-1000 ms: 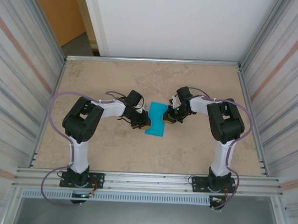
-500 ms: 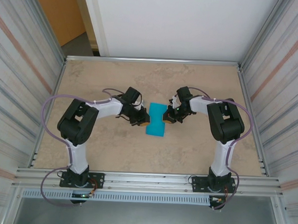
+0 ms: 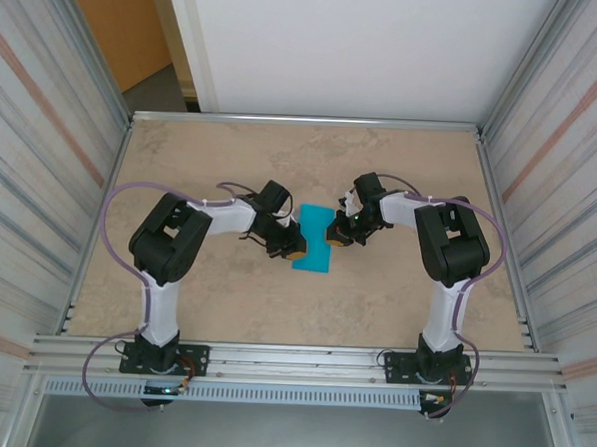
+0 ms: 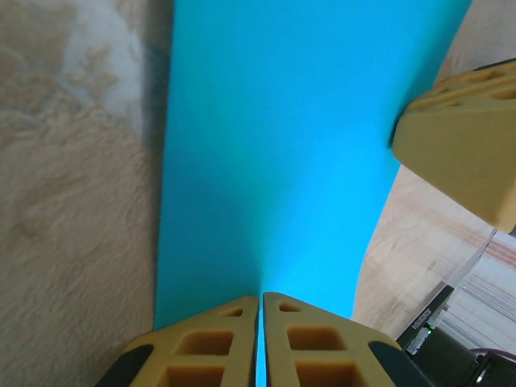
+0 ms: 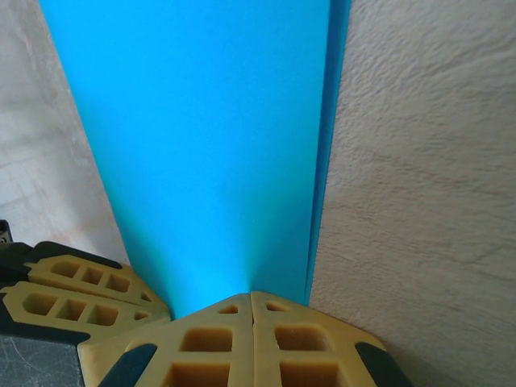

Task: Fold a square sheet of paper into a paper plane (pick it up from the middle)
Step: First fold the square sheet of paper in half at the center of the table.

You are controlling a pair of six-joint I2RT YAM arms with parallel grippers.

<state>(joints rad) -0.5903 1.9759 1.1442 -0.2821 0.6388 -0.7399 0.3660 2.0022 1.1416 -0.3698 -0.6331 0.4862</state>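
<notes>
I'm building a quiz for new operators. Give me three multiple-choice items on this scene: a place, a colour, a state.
1. Where is the square sheet of paper? A) far left B) between the left gripper and the right gripper C) near right
2. Its colour? A) red B) white C) turquoise
3. The right gripper is: A) wide open B) shut on the sheet's edge C) raised high
Answers: 1 B, the two grippers flank it mid-table; 2 C, plain in both wrist views; 3 B, its fingers meet on the sheet.
</notes>
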